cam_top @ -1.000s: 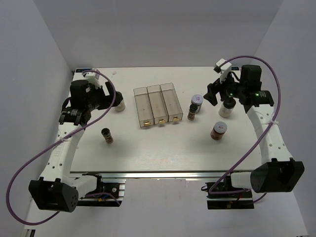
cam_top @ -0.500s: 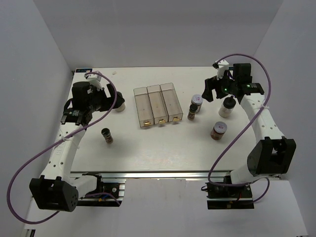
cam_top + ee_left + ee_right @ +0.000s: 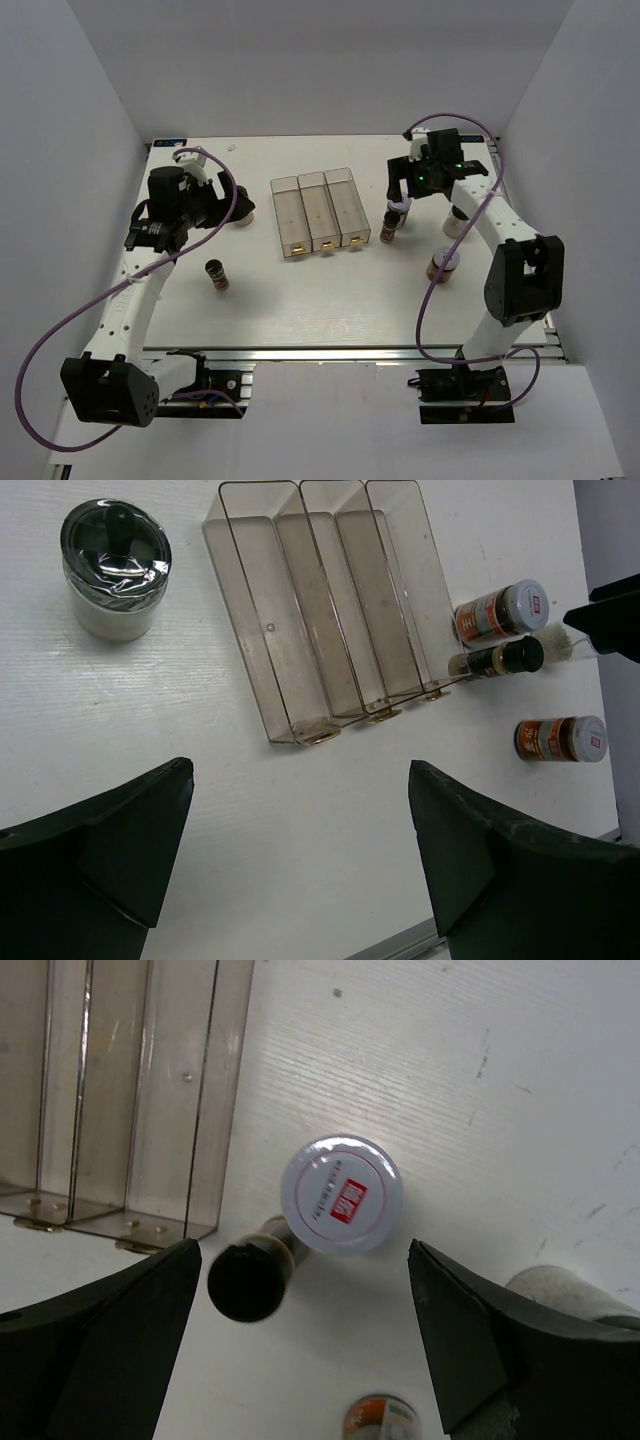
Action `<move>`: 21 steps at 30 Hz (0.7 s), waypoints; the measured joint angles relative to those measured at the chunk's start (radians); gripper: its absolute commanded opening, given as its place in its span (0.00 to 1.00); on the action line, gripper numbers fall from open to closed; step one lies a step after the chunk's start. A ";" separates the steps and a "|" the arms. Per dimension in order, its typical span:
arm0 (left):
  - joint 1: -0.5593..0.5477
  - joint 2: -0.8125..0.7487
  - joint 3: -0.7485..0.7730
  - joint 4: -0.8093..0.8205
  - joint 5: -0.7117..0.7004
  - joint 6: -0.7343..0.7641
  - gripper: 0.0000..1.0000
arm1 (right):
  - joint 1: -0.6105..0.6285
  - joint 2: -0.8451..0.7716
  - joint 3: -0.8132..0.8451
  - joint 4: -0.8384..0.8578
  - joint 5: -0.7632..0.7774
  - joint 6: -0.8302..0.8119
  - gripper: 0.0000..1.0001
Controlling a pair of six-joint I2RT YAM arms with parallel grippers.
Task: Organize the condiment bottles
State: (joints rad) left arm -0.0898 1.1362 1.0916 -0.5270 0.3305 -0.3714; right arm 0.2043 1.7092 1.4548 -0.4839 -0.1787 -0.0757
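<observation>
My right gripper (image 3: pixel 406 193) is open and empty, hovering over a brown jar with a pale lid (image 3: pixel 400 206). In the right wrist view that lid (image 3: pixel 341 1194) lies between my fingers, beside a slim dark jar with a black cap (image 3: pixel 250 1270). A white jar (image 3: pixel 456 221) and a second pale-lidded brown jar (image 3: pixel 441 265) stand to the right. My left gripper (image 3: pixel 222 207) is open and empty next to a white jar with a dark cap (image 3: pixel 243 212), which also shows in the left wrist view (image 3: pixel 115 568). A second slim dark jar (image 3: pixel 216 274) stands at front left.
The clear three-compartment tray (image 3: pixel 315 215) lies empty at the table's middle; it also shows in the left wrist view (image 3: pixel 330 600) and the right wrist view (image 3: pixel 130 1090). White walls enclose the table on three sides.
My right arm has swung left, from over the right white jar to over the pale-lidded brown jar near the tray. My left arm has hardly moved.
</observation>
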 measured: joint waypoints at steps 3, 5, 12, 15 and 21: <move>0.000 0.001 0.000 -0.009 0.000 -0.005 0.98 | 0.052 0.028 0.005 0.033 0.051 0.037 0.89; 0.000 0.001 0.000 -0.019 0.000 -0.007 0.98 | 0.071 0.051 0.017 0.047 0.087 0.060 0.89; 0.000 -0.003 -0.005 -0.043 0.000 -0.019 0.98 | 0.066 0.103 0.046 0.089 0.194 0.095 0.89; 0.000 -0.009 -0.013 -0.041 0.000 -0.030 0.98 | 0.064 0.125 0.072 0.095 0.210 0.095 0.89; 0.000 -0.011 -0.018 -0.041 0.000 -0.041 0.98 | 0.071 0.152 0.079 0.094 0.211 0.095 0.89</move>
State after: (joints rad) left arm -0.0898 1.1255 1.0740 -0.5682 0.3309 -0.4126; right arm 0.2756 1.8614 1.5337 -0.3901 0.0326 0.0196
